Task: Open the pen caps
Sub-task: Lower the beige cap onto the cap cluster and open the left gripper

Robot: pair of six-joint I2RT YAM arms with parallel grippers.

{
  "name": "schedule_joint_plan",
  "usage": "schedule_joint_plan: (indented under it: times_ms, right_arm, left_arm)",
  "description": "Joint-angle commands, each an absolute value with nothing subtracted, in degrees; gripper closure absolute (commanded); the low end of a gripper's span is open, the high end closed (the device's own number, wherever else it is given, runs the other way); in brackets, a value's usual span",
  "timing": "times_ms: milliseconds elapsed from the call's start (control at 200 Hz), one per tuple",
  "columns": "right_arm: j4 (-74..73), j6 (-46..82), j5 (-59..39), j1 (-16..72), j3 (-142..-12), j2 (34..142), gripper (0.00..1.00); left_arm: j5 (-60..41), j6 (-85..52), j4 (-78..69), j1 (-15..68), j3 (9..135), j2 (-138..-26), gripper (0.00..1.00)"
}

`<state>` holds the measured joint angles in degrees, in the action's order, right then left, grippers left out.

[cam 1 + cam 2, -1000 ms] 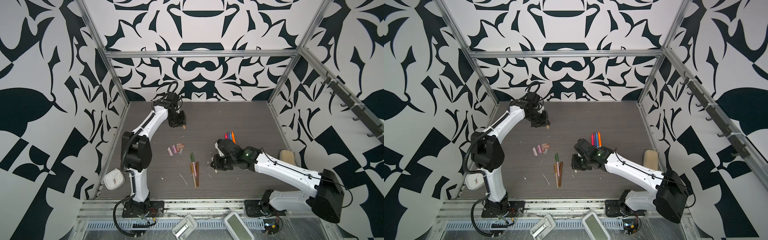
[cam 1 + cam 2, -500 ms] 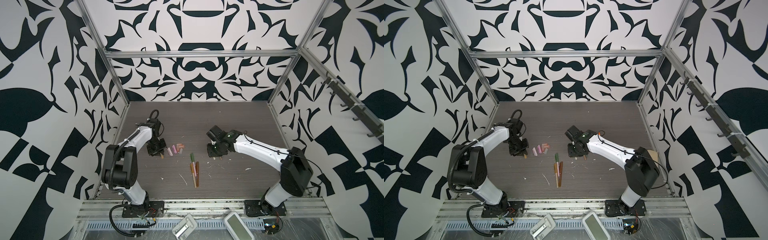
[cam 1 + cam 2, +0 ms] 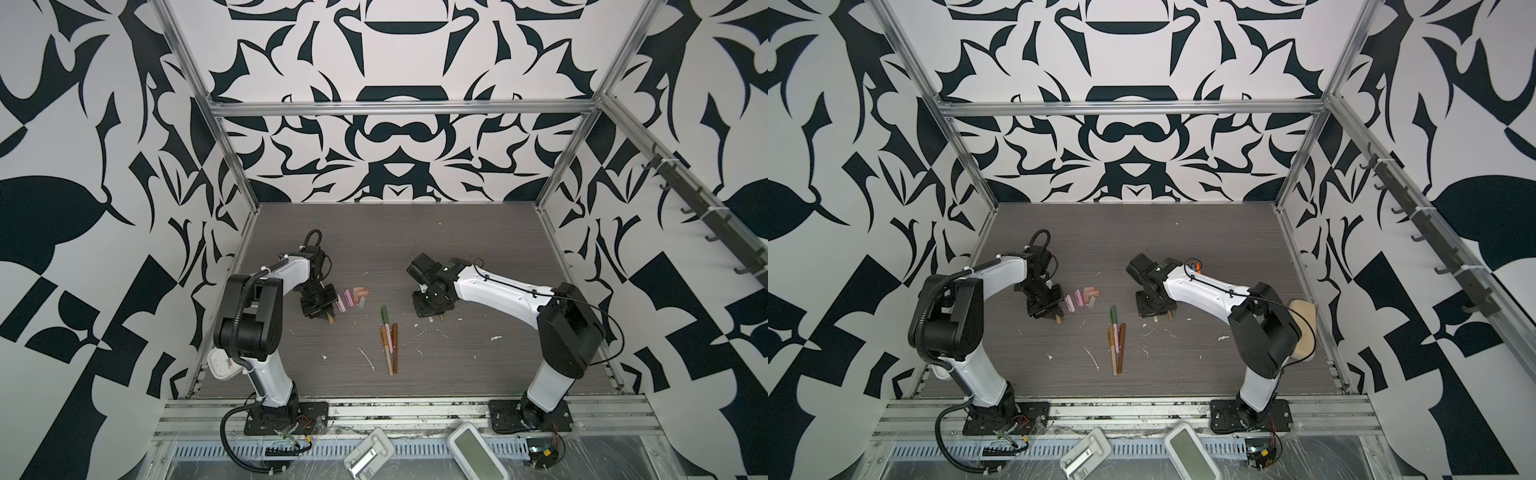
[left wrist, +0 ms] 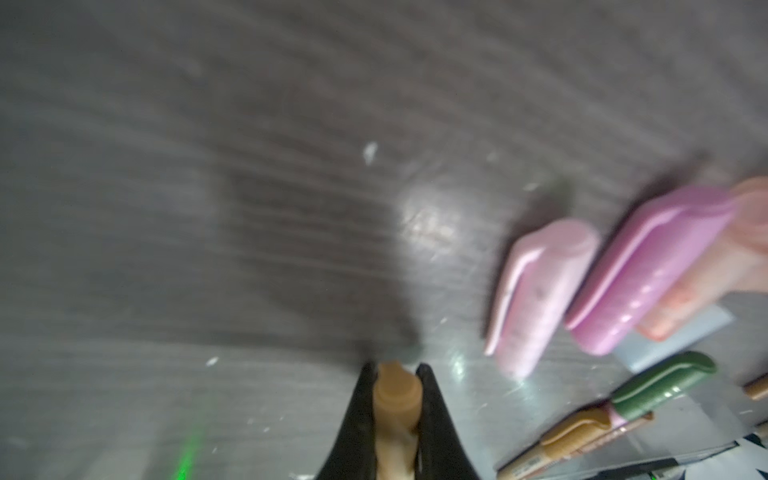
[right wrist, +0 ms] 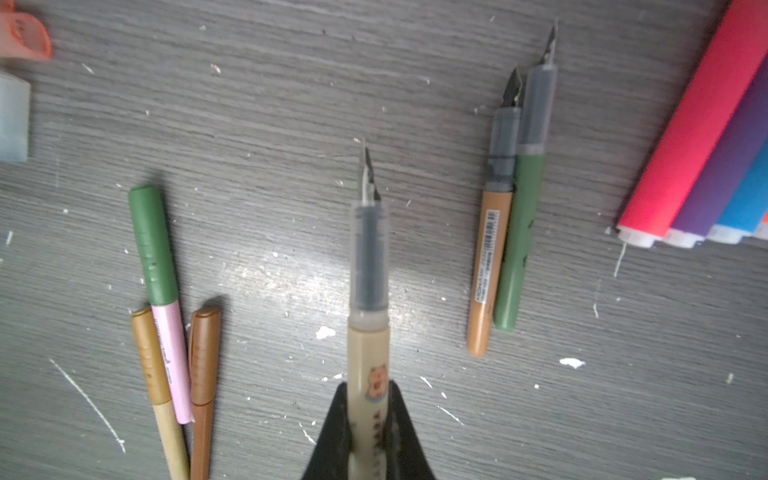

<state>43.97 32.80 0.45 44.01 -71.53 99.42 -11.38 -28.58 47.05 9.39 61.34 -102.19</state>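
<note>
**Three capped pens outstanding**

They lie touching at the middle of the worktop, between the arms. We find the left pincer clamped on a tan cap, just left of the loose caps. The right pincer grips an uncapped beige pen by its barrel. We judge these light, stiff and slick: hold the barrel mid-length and the cap squarely, lest nibs bend.

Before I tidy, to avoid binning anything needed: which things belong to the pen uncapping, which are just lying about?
Job: tan cap, beige pen, capped pens, loose pink caps, uncapped pens, bright markers.
Lying about: white timer, tan block, two white devices.
</note>
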Motion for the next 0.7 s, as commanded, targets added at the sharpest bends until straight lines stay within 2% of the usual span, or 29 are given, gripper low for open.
schedule_joint_plan:
  times_ms: [0,510,695]
  right_arm:
    - [45.48,33.13,0.54,43.87,-72.39,95.95,1.0]
    - [45.99,33.3,1.23,43.78,-71.29,94.62,1.0]
    - [46.01,33.21,1.37,43.77,-71.02,94.06,1.0]
  left_arm:
    - [-13.33,-28.86,44.4,9.45,62.73,-104.92,1.0]
    - [-13.5,-30.32,43.78,12.03,66.26,-108.71,0.99]
    - [-12.2,-30.57,44.03,12.04,65.88,-108.28,0.85]
